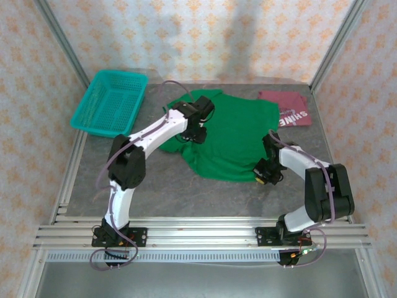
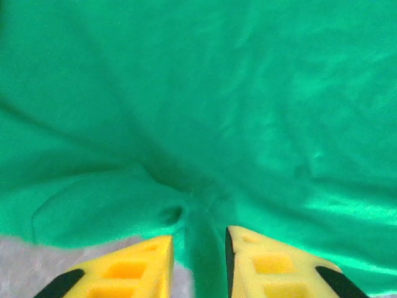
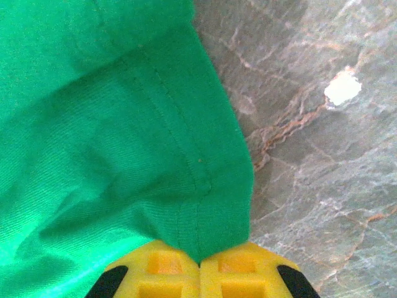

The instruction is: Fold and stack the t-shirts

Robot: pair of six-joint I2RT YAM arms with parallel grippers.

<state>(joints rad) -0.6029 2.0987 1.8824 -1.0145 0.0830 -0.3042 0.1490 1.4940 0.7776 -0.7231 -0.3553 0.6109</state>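
The green t-shirt (image 1: 232,133) lies spread across the middle of the bench (image 1: 186,186), front or back up I cannot tell, with some rumpling along its left side. The maroon t-shirt (image 1: 286,107) sits folded at the far right corner, just beside the green one's far edge. The teal basket (image 1: 110,102) stands well apart at the far left.

The right fingers (image 3: 173,270) are pressed together, pinching the near right corner of the green hem. The left fingers (image 2: 139,264) stand spread over the shirt's left side. A raised ridge of green cloth runs through the gap between them, with bare bench showing beside it, so I judge nothing is gripped there.

The risk lies in that lopsided hold. If the right arm carries its corner across while the left side is free, the cloth may drag and bunch rather than crease cleanly, giving a skewed fold. The right pinch also takes only the very tip of the hem and could slip under tension. The ridge between the left fingers could snag as that arm lifts, and a hard pull toward the far edge might nudge the maroon shirt out of shape
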